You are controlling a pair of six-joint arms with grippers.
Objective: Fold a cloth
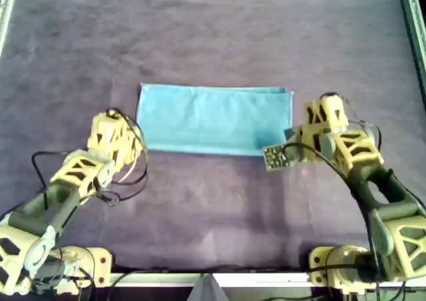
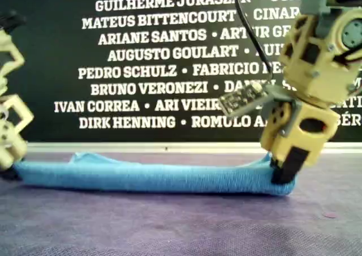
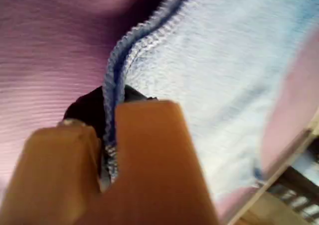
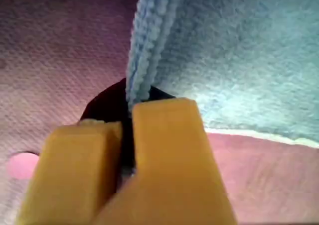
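1. Lying flat as a long folded band, the thin, soft light-blue fabric cloth (image 1: 214,119) stretches between the two grippers on the purple felt-covered desk (image 1: 213,41).
2. The left gripper (image 1: 136,140) sits at one short end of the band, at its corner nearest the arms' bases; the left wrist view shows its tan fingers (image 3: 149,160) pressed together on the stitched blue hem of the cloth (image 3: 209,75), which runs up and away from the jaws.
3. The right gripper (image 1: 291,143) sits at the opposite short end, again at the corner nearest the bases; the right wrist view shows its yellow fingers (image 4: 164,150) closed on the cloth's doubled edge (image 4: 149,46), with the layers rising straight out of the pinch.
4. In the exterior view the cloth (image 2: 153,176) lies low along the desk, and its end curls slightly upward where the right gripper (image 2: 283,174) clamps it.
5. A small grey circuit board (image 1: 275,157) juts from the right gripper's side, beside the cloth's corner.
6. Behind the desk, a black wall banner with white printed names (image 2: 141,52) fills the exterior view's background.
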